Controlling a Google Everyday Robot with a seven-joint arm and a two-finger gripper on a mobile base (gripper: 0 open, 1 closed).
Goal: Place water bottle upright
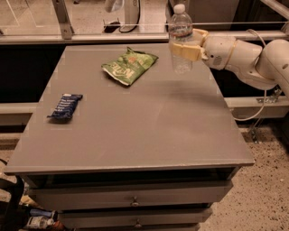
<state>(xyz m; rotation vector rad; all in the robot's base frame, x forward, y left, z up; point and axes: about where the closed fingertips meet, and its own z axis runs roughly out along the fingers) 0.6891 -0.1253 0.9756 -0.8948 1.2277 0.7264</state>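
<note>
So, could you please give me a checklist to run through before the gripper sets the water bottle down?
1. Grip: gripper shut around the water bottle at mid-body, over the table's far corner: ok.
2. Bottle upright, white cap on top: ok.
3. Bottle base touching the table: not yet.
4. Green snack bag apart from the bottle, not under it: ok.
5. Blue snack bar well away, near the opposite edge: ok.

Snack bag (129,66) lies near end effector (181,48), back middle.
</note>
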